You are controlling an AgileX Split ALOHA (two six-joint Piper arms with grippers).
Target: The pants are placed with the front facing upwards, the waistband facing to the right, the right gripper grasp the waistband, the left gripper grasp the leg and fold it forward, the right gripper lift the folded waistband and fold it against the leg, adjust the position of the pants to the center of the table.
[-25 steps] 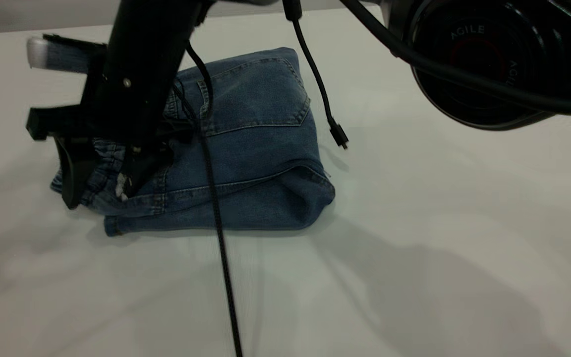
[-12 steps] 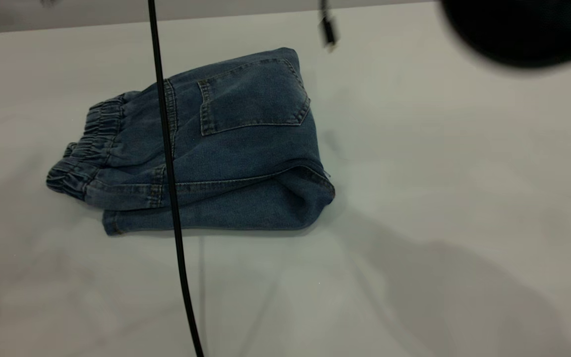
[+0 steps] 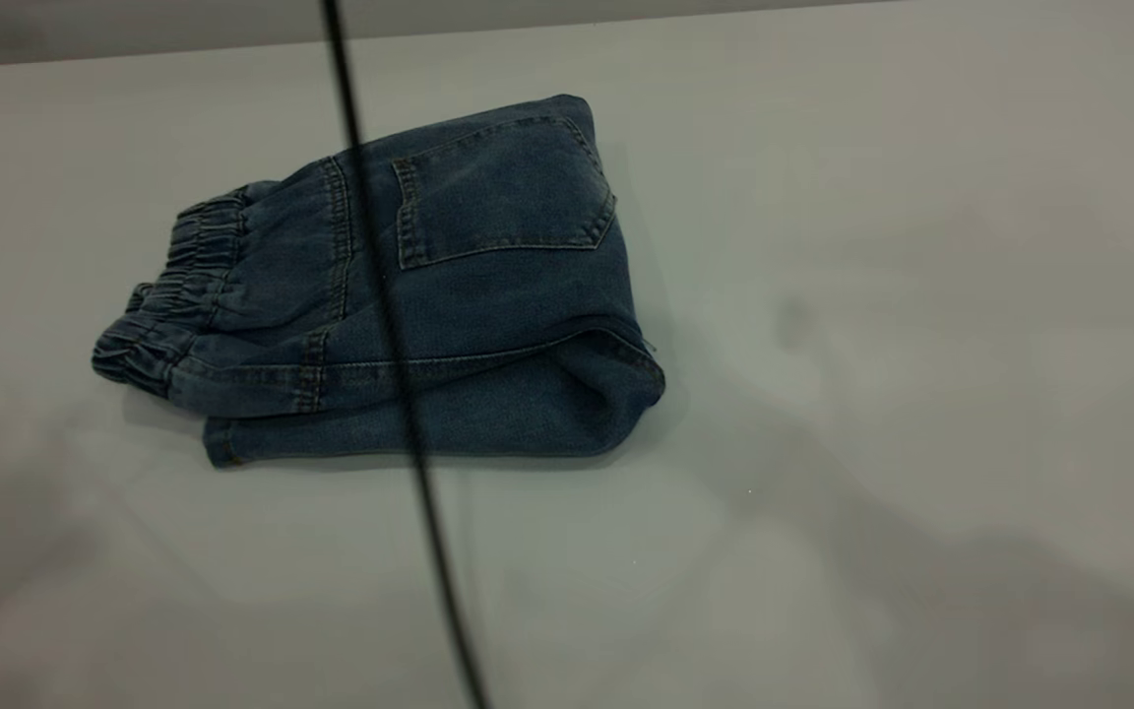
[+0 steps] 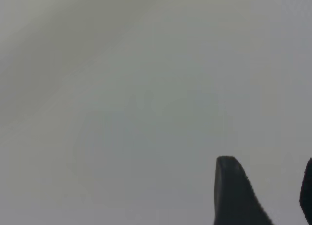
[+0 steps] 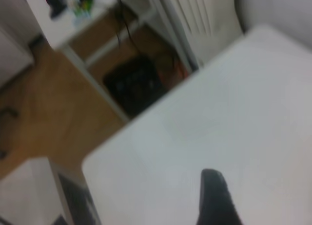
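Folded blue pants point(image 3: 449, 295) lying on the white table point(image 3: 872, 295), a bit to the left, waistband point(image 3: 173, 295) bunched at the left end. Soft, floppy denim, thick and a little heavy; best grabbed at the puffy waistband or the fat folded edge. Left gripper point(image 4: 265, 196) over bare table, fingers apart, holding nothing. Right gripper point(image 5: 217, 198) showing one finger only, so cannot tell. Black cable point(image 3: 400, 374) hanging in front.

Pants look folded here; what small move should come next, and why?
Probably nudge the pants toward the middle of the table: they lie folded, waistband over the leg, but sit left of centre. Neither gripper touches them.
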